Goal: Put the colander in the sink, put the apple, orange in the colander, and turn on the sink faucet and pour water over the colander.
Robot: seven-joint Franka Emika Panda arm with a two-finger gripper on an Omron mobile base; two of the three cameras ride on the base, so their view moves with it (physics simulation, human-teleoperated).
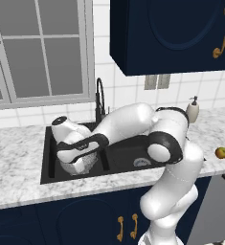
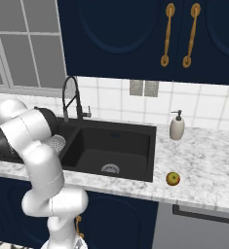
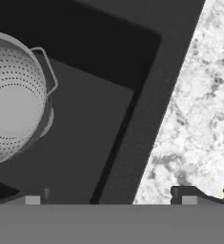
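Note:
The silver colander [image 3: 13, 105] sits upright and empty on the floor of the black sink's [image 1: 123, 155] left basin, also seen as the colander [image 2: 55, 142] behind my arm. My gripper [image 3: 109, 200] hovers over that basin beside the colander, open, with nothing between its wide-apart fingertips [image 3: 32, 199]. The apple [image 1: 221, 152] lies on the counter right of the sink, shown too as the apple [image 2: 173, 178]. The black gooseneck faucet [image 1: 100, 98] stands behind the divider; no stream shows. The orange is out of view.
A beige soap pump bottle [image 2: 177, 126] stands at the back right of the sink. Marble counter [image 3: 199, 105] runs along the basin's edge. Dark blue cabinets [image 2: 135, 34] hang above, and a window [image 1: 32, 48] is at the back left.

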